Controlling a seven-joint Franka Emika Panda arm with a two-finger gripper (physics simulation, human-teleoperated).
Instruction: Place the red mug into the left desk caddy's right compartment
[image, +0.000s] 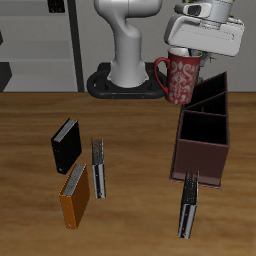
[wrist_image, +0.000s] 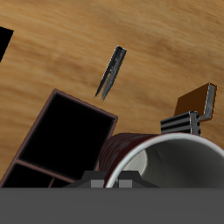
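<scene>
Your end effector (image: 192, 52) grips the mug (image: 180, 78) aloft, above the caddy (image: 205, 125) toward the worktop's (image: 128, 130) back edge.

The table (image: 30, 120) before me is of warm brown wood with a fine grain running along its length, evenly lit, so that objects throw only soft, short shadows on it. In my own close view the same wooden surface (wrist_image: 166, 44) fills most of the field, its grain streaked light and dark. Behind the table's back edge, in the exterior view, stands grey shelving (image: 40, 45) with a dark upright and mostly pale grey bays between the boards. The wall section (image: 245, 35) at the far side of that view is a flat mid grey. No window or lamp is visible; illumination is diffuse.
</scene>
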